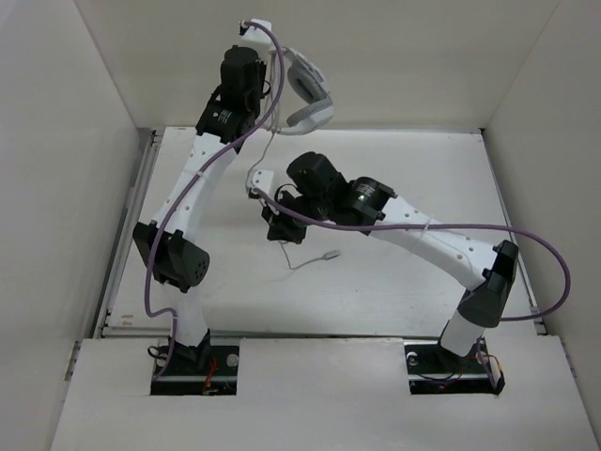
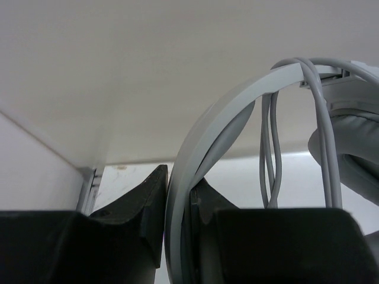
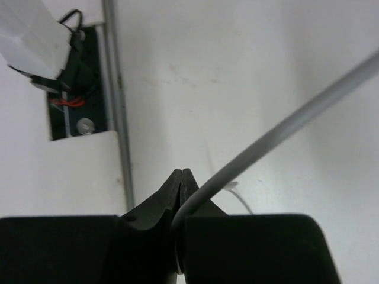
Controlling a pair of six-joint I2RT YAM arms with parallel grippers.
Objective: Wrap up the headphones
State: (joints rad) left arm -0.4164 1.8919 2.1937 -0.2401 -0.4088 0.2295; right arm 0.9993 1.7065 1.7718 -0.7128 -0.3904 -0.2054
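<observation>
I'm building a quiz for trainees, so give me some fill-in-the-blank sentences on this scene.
The left tool is shut on the ____ of the headphones. The right tool pinches the thin grey ____. The plug rests on the ____.
Missing: headband; cable; table.

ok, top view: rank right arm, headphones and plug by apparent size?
1. right arm: largest by far.
2. headphones: raised, likely nearer the camera, so possibly flattered, but the rank holds.
3. plug: tiny tip at the cable end.
</observation>
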